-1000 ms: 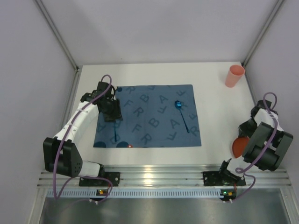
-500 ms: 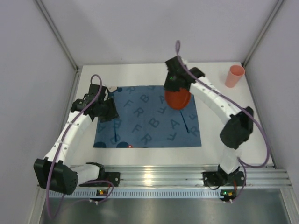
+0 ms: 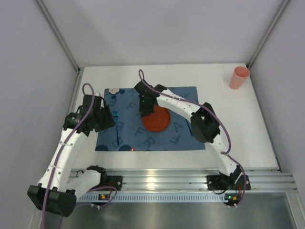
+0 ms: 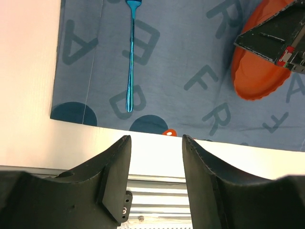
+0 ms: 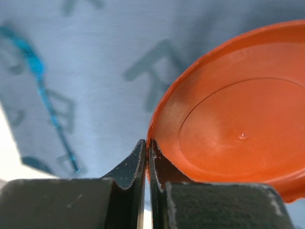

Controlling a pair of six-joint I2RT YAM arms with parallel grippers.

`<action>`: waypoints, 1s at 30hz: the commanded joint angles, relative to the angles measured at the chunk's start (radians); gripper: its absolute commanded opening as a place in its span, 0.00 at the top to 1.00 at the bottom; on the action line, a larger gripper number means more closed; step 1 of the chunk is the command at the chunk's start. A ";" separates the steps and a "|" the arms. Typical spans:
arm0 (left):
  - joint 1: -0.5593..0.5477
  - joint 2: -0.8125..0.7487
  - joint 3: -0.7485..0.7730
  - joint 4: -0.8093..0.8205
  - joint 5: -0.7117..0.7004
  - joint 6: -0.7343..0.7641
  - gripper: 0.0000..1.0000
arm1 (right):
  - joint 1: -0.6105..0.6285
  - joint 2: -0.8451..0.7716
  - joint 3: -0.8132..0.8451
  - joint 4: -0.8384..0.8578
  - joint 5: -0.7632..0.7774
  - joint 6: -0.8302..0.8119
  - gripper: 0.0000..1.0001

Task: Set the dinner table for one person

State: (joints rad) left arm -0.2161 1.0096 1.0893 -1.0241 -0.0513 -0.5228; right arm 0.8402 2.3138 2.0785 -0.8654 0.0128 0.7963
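Note:
The white dinner table (image 3: 228,124) carries a dark blue letter-printed placemat (image 3: 178,98). An orange plate (image 3: 158,120) lies over the mat's middle, and my right gripper (image 3: 144,109) is shut on its left rim. In the right wrist view the jaws (image 5: 148,149) pinch the plate's edge (image 5: 233,133). A blue fork (image 3: 117,133) lies along the mat's left side, also seen in the left wrist view (image 4: 131,57). My left gripper (image 3: 106,121) hovers at the mat's left edge, open and holding nothing (image 4: 156,140).
A pink cup (image 3: 239,77) stands at the table's far right corner. The aluminium rail (image 3: 157,181) runs along the near edge. Walls close in on both sides. My right arm (image 3: 200,121) arches across the mat's right half.
My right gripper has carried the plate from the table's near right corner to the mat's middle. My left gripper has drawn back slightly to the left.

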 commanded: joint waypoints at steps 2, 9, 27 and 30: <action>0.003 -0.022 -0.015 -0.030 -0.035 -0.016 0.48 | 0.036 0.012 0.063 0.117 -0.140 0.018 1.00; 0.004 0.006 -0.006 -0.014 -0.045 -0.026 0.48 | 0.056 0.007 0.009 0.224 -0.257 -0.002 0.50; 0.003 0.145 -0.022 0.085 0.017 -0.097 0.51 | -0.767 -0.415 -0.046 0.213 -0.129 -0.266 0.00; 0.003 0.173 -0.006 0.090 0.033 -0.112 0.51 | -0.951 -0.309 0.038 0.207 -0.178 -0.255 0.00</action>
State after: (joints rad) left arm -0.2161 1.1675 1.0653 -0.9768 -0.0513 -0.6033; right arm -0.0154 1.9247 2.0762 -0.6083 -0.1318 0.5690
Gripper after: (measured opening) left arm 0.489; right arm 0.996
